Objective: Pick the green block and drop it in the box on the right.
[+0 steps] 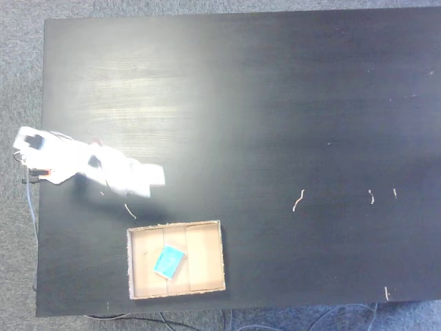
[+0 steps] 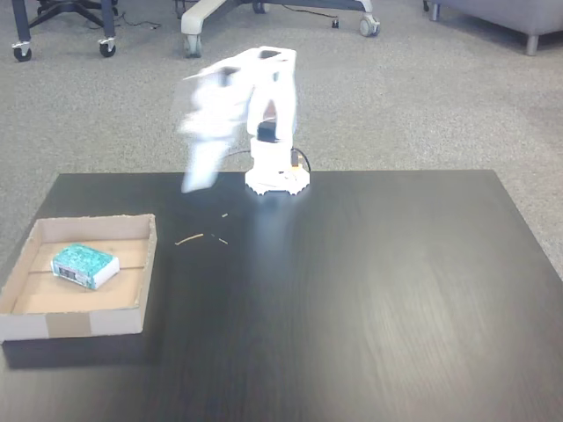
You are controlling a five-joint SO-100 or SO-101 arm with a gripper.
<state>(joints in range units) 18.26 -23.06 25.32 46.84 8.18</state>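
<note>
Since the green block lies flat on the floor of the box at the counter's near left in a fixed view, the drop looks done. Motion blur smears the arm's fingers, raised beside the box, so I cannot tell their state.

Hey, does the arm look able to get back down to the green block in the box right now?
Probably yes. The green block lies uncovered on the floor of the open box, near the arm's base. The gripper, blurred, hangs above the table beside the box with nothing between them.
</note>
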